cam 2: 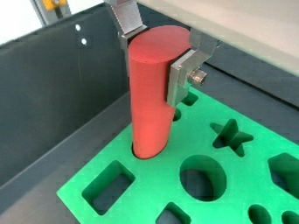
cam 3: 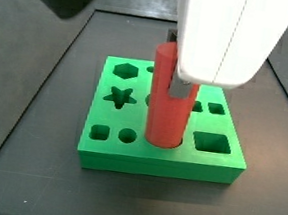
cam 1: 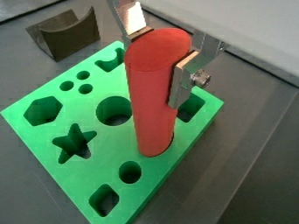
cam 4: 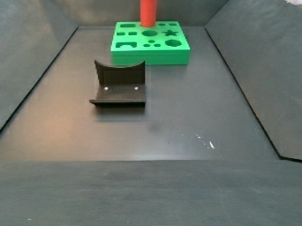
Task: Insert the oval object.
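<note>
The oval object (cam 1: 152, 96) is a long red-orange peg, held upright between the silver fingers of my gripper (cam 1: 158, 52), which is shut on its upper part. It shows in both wrist views (cam 2: 152, 96). Its lower end rests at the mouth of a hole near one edge of the green block (cam 1: 41, 131), and most of its length stands above the block (cam 2: 251, 175). In a side view the peg (cam 3: 169, 98) stands in the block's front row (cam 3: 160, 157) under my gripper (cam 3: 175, 81). In a side view from far off the peg, the block and the dark fixture show.
The green block has several other holes, among them a star (cam 1: 73, 142), a hexagon (cam 1: 44, 108) and a round one (cam 1: 114, 109). The dark fixture (cam 4: 118, 86) with a curved notch stands on the grey floor apart from the block, and also shows in a wrist view (cam 1: 65, 35). Dark walls enclose the floor.
</note>
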